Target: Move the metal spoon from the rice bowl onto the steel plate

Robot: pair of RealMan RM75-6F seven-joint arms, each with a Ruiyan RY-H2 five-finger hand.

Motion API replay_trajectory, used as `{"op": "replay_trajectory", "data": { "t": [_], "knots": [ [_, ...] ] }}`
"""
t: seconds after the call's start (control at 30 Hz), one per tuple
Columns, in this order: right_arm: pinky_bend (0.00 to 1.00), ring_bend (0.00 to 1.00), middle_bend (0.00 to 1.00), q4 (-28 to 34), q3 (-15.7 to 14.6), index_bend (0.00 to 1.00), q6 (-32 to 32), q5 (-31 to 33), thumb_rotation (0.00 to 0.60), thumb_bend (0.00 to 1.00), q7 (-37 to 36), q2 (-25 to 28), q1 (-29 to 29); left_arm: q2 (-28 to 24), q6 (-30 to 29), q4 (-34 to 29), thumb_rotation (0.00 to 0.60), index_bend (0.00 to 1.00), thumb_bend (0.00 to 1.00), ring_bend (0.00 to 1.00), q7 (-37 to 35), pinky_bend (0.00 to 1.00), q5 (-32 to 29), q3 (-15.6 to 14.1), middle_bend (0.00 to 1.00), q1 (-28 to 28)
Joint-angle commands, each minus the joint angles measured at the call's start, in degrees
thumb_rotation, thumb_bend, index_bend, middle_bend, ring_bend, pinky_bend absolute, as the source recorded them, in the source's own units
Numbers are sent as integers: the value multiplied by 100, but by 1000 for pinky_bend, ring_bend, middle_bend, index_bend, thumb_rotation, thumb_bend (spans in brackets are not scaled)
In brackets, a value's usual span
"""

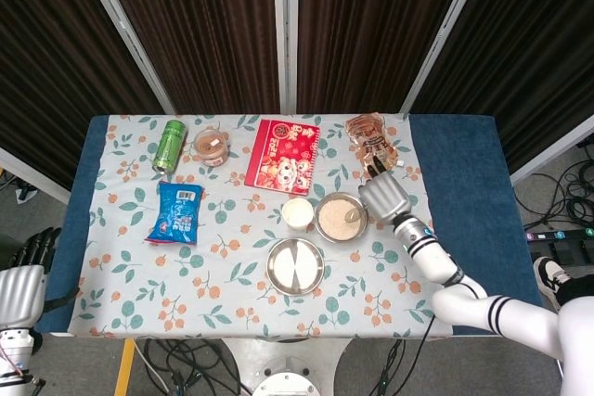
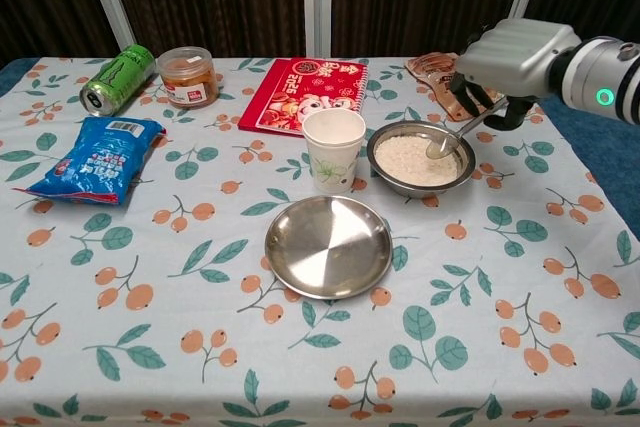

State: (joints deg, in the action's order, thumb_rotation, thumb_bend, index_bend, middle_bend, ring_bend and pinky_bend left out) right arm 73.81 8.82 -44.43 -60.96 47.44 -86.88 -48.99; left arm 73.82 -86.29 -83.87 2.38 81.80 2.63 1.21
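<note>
Below the right hand, clamped on the spoon (handle slanting up-right), bowl; plate lies nearer, leftward.

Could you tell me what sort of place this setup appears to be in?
Probably a robot lab set up like a dining table: a floral tablecloth with groceries, dark curtains behind, and loose cables on the floor.
</note>
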Motion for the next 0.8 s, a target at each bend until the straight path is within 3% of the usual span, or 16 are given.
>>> {"op": "replay_trajectory", "data": {
  "t": [0.03,0.5,0.8],
  "knots": [
    [97,168,520,-161,-91,582,35,166,600,327,250,-187,-159,15,-3,34,600,120,56,120,-35,209,0,-4,183,-10],
    [98,168,520,-317,-251,585,-128,465,600,327,463,-579,-404,108,8,221,600,120,55,120,-202,209,-41,-19,183,-71],
    [98,168,521,139,-262,585,-500,359,600,327,119,-43,-222,83,-4,201,600,120,56,120,-170,209,-14,12,183,-52]
  ]
}}
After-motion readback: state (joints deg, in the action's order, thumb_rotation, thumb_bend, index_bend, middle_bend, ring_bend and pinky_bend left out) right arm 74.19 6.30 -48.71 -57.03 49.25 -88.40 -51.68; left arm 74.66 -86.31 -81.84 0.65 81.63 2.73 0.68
